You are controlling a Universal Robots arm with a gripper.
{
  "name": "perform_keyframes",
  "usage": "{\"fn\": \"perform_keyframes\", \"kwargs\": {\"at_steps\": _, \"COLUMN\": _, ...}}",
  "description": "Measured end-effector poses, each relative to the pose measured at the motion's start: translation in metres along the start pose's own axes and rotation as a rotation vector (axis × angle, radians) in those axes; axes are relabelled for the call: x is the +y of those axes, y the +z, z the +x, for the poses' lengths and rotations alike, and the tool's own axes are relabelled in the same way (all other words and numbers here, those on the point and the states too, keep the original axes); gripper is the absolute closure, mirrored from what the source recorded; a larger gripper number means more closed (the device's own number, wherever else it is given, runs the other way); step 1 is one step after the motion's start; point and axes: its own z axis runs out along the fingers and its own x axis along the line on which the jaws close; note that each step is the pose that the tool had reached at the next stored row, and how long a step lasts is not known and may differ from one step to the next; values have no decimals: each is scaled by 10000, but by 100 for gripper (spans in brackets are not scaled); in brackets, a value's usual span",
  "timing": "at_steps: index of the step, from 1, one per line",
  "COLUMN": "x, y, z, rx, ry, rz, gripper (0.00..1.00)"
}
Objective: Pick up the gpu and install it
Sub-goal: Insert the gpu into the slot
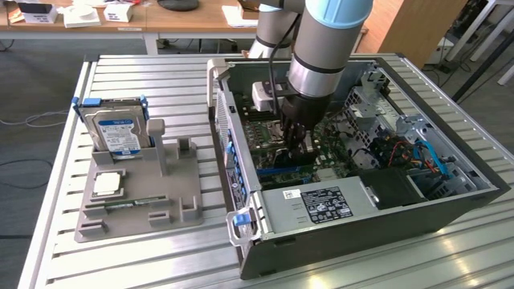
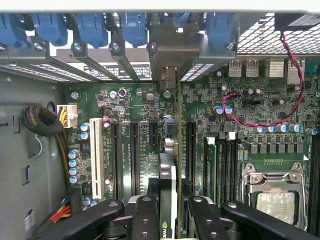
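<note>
Inside the open computer case (image 1: 362, 235), the pincer (image 2: 170, 207) is gripping the gpu (image 2: 168, 170) edge-on above the motherboard (image 2: 140, 107); seating seemingly demands exact alignment.

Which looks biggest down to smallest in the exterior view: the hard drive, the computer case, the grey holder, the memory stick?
Largest to smallest:
computer case
grey holder
hard drive
memory stick

Grey carpet floor (image 1: 40, 66), wooden desk (image 1: 185, 21) behind ribbed metal table (image 1: 144, 78)
</note>
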Motion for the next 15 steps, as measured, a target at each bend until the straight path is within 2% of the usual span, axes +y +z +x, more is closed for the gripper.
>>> {"fn": "perform_keyframes", "kwargs": {"at_steps": 15, "x": 4, "y": 1, "z": -5, "rx": 0, "ry": 0, "rz": 0, "gripper": 73}}
